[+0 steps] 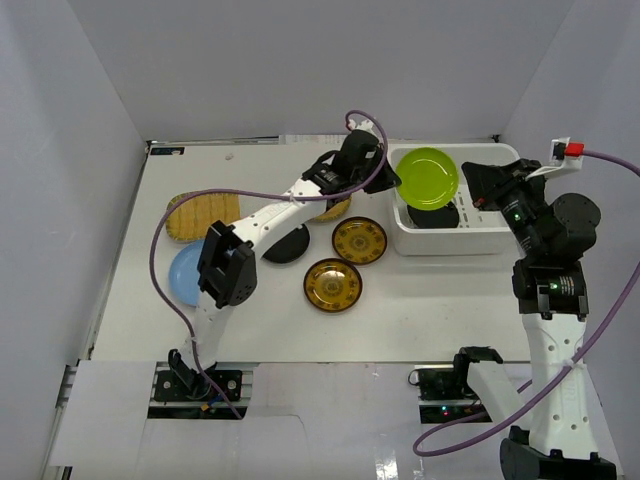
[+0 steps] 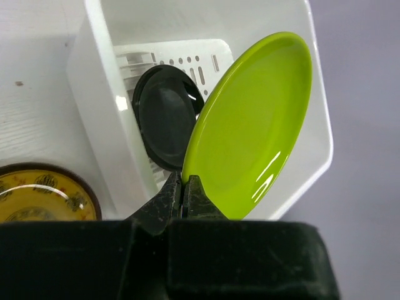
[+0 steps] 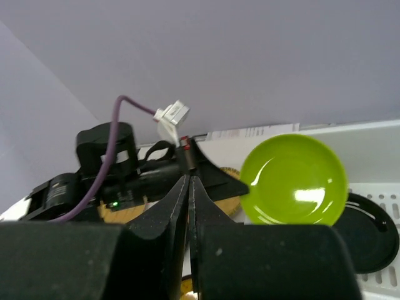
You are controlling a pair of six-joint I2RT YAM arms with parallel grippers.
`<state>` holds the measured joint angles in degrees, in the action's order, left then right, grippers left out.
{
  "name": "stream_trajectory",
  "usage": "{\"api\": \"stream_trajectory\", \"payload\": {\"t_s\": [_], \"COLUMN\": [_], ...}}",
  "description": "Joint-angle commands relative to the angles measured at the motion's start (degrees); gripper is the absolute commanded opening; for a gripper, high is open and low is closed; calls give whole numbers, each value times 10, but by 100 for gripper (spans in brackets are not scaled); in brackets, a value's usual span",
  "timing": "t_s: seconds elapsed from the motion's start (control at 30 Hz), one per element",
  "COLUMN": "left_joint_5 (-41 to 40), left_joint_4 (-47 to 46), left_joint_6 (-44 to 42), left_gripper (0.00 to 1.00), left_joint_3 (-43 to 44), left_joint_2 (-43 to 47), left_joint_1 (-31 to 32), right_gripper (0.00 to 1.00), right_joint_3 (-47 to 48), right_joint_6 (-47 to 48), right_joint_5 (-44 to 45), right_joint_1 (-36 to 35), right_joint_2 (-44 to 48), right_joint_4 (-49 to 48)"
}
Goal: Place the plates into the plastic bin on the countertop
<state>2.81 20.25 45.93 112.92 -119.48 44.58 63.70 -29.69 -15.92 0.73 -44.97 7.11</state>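
Observation:
My left gripper (image 1: 392, 180) (image 2: 182, 181) is shut on the rim of the lime green plate (image 1: 428, 178) (image 2: 250, 125) and holds it tilted above the white plastic bin (image 1: 452, 244) (image 2: 94, 119). One glossy black plate (image 1: 435, 216) (image 2: 167, 115) lies in the bin. My right gripper (image 1: 473, 181) (image 3: 189, 181) is shut and empty over the bin's right end, facing the green plate (image 3: 294, 180). On the countertop (image 1: 440, 300) lie two gold-patterned brown plates (image 1: 360, 241) (image 1: 333, 285), a black plate (image 1: 287, 246), a light blue plate (image 1: 182, 276), and a squarish bamboo plate (image 1: 200, 214). The round bamboo plate (image 1: 338, 210) is partly under the left arm.
Pale grey walls enclose the countertop on the left, back and right. The left arm stretches diagonally over the plates on the table. A purple cable (image 1: 250, 195) loops above the left arm. The bin stands at the back right.

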Motion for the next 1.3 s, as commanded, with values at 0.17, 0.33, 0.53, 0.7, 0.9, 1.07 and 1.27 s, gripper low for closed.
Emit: {"api": "stream_trajectory", "payload": {"t_s": [0.17, 0.33, 0.53, 0.7, 0.9, 1.07, 1.27], "left_joint_5": [-45, -30, -30, -43, -132, -233, -290], "left_joint_4": [43, 41, 30, 21, 2, -60, -14], "left_joint_6": [7, 16, 12, -13, -103, -124, -27], "left_gripper": [0, 14, 66, 76, 76, 72, 69], "left_joint_3": [191, 201, 196, 179, -3, -317, -625], "left_joint_2": [-121, -145, -133, -89, 94, 316, 521], "left_joint_1": [36, 38, 37, 29, 24, 23, -27], "right_gripper": [8, 11, 16, 19, 23, 36, 64], "right_joint_3": [-47, -62, -58, -80, -197, -313, -439], "right_joint_6": [-9, -1, 12, 3, -25, -36, -111], "right_joint_5": [-50, -39, -25, -58, -126, -49, 68], "right_joint_1": [-3, -6, -25, -27, -54, -157, -293], "right_joint_2": [33, 37, 46, 56, 56, 53, 28], "right_joint_4": [5, 11, 30, 25, -10, -37, -155]}}
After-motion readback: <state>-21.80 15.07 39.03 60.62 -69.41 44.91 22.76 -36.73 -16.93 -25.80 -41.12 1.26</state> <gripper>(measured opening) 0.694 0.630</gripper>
